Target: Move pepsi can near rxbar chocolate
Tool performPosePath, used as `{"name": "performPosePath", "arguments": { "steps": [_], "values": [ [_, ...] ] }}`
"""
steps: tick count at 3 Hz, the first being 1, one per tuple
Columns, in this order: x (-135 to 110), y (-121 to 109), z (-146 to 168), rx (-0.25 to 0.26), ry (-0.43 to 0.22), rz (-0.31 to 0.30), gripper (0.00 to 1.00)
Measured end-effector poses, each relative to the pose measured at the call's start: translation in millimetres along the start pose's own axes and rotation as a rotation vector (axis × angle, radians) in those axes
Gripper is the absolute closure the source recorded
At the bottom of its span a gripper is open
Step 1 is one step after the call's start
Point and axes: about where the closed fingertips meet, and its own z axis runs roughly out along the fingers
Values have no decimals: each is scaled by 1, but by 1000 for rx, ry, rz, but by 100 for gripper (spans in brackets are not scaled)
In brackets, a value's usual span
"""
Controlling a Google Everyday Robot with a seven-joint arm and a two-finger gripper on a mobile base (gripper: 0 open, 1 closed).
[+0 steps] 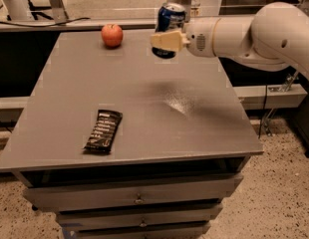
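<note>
The pepsi can (170,17), dark blue with a silver top, is held upright in the air above the table's far middle. My gripper (166,40) is shut on the can, with a cream fingertip across its lower front; the white arm reaches in from the right. The rxbar chocolate (103,130), a flat black bar with white lettering, lies near the table's front left, well apart from the can.
A red apple (112,35) sits at the far left of the grey table (194,128). Drawers run below the table's front edge. A white counter ledge lies behind the table, and speckled floor to the right.
</note>
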Motion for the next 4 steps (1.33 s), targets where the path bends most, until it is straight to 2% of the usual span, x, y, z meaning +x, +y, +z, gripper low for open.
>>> {"name": "performPosePath", "arguments": {
  "steps": [2, 3, 4],
  "values": [
    [10, 107, -9, -68, 29, 88, 100],
    [10, 107, -9, -68, 29, 88, 100],
    [20, 109, -10, -88, 54, 51, 100]
  ]
}}
